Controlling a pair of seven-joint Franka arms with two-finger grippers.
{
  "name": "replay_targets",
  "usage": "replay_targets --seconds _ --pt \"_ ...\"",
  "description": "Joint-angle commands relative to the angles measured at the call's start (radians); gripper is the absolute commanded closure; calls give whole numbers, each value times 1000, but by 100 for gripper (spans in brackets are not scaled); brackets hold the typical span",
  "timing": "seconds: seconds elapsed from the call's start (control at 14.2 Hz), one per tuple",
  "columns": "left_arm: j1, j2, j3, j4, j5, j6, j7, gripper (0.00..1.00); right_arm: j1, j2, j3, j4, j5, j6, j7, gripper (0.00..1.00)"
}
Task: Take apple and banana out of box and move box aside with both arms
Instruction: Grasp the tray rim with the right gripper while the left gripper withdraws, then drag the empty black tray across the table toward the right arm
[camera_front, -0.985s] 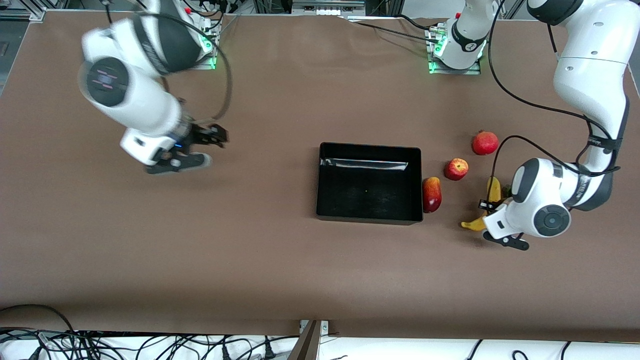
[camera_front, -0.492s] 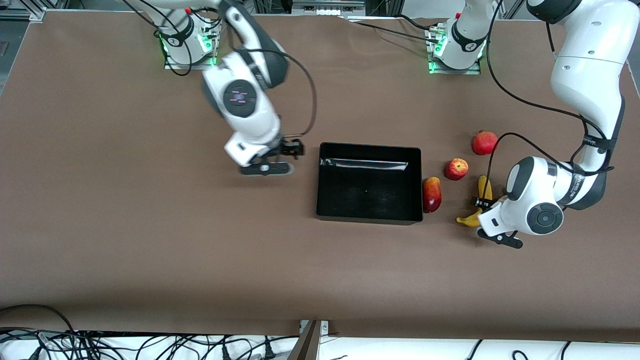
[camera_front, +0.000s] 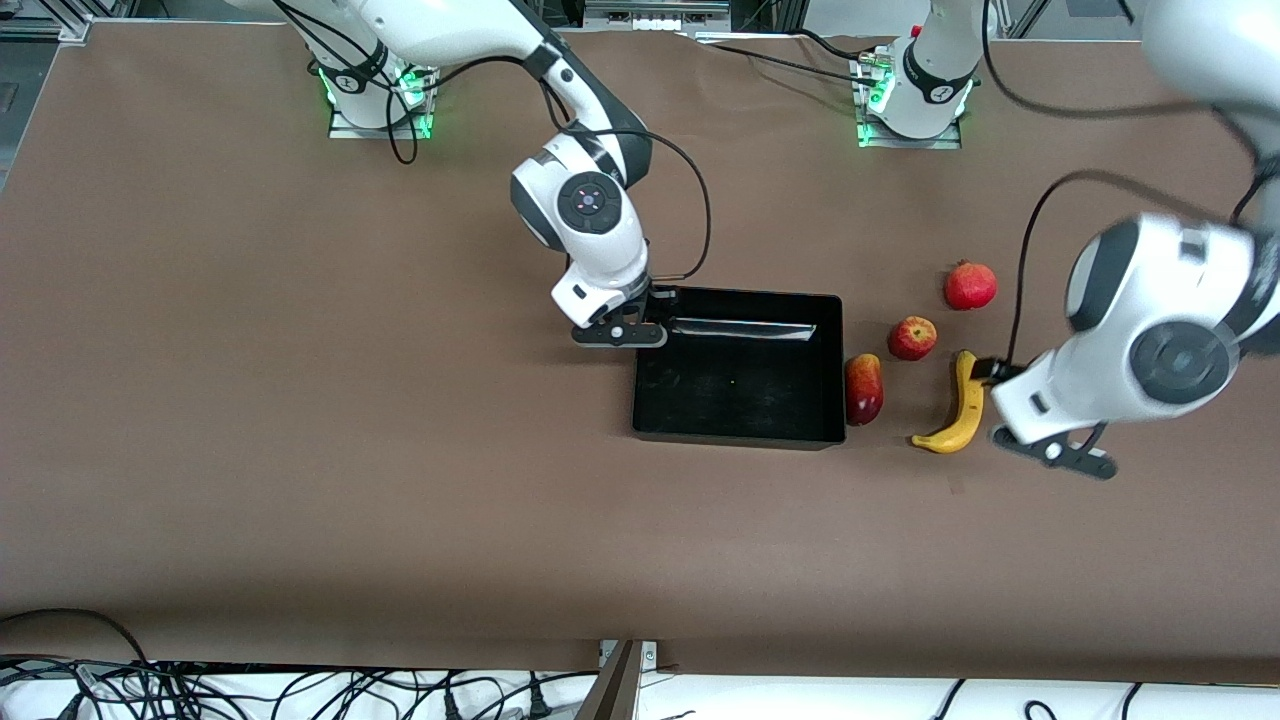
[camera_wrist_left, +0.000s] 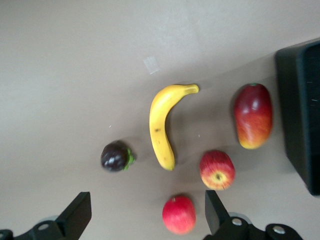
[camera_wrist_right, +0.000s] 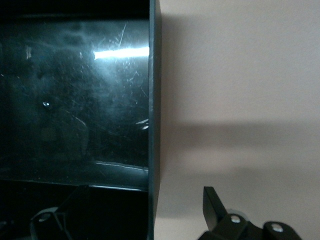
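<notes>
Within the last second the banana (camera_front: 961, 405) has been let go by the left gripper (camera_front: 1000, 400), whose fingers (camera_wrist_left: 76, 214) are now spread wide and hold nothing; that gripper has been lifted and is now up over the tabletop (camera_front: 300, 450) just beside the banana, toward the left arm's end. Over the same second the right gripper (camera_front: 655, 310) has been swung in from the right arm's end of the tabletop and is now over the corner of the box (camera_front: 738, 432) that is farthest from the front camera and toward the right arm's end; in the right wrist view its fingers (camera_wrist_right: 214, 205) are seen wide apart, one to each side of the box wall, with nothing gripped. The box is seen to be empty, so the unloading step is judged done and the shifting of the box with both arms is judged to be what remains. The apple (camera_front: 912, 338), small, round, red streaked with yellow, lies on the tabletop near the box, toward the left arm's end. The banana, long, curved and yellow with dark tips, lies nearer to the front camera than the apple. The box is a glossy black tray with low walls, its floor scratched and catching a streak of light. An oval red-and-yellow fruit (camera_front: 864, 388) rests against its wall, a plain red fruit (camera_front: 970, 285) lies farther from the front camera than the apple, and a small dark fruit (camera_wrist_left: 116, 156) is seen near the banana in the left wrist view.
</notes>
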Motion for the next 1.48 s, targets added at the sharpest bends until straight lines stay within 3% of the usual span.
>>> replay_targets --seconds 0.0,0.14,0.28,0.42,0.56,0.63,1.06,1.41 --pt "19 -120 34 -22 -158 -51 6 0 16 54 -19 34 -17 9 14 5" --pt "-40 -219 159 -42 -262 -50 -9 0 16 80 -19 32 -57 30 6 28" --pt "-170 -343 328 -131 -334 -35 -105 0 15 84 -20 35 -63 31 -14 66" --pt "-214 -462 375 -252 -336 55 -147 0 7 78 -20 37 -62 25 -23 95" --pt "-266 -534 443 -366 -338 155 -141 0 7 78 -20 49 -62 20 -20 100" --pt "-267 -536 457 -369 -336 148 -135 0 7 77 -20 49 -63 20 -20 100" --pt "-267 -521 441 -306 -336 74 -138 0 -25 19 -22 54 -62 -57 -26 100" --pt "-275 -517 439 -285 -336 27 -139 0 -186 -110 -23 54 -46 -222 -188 100"
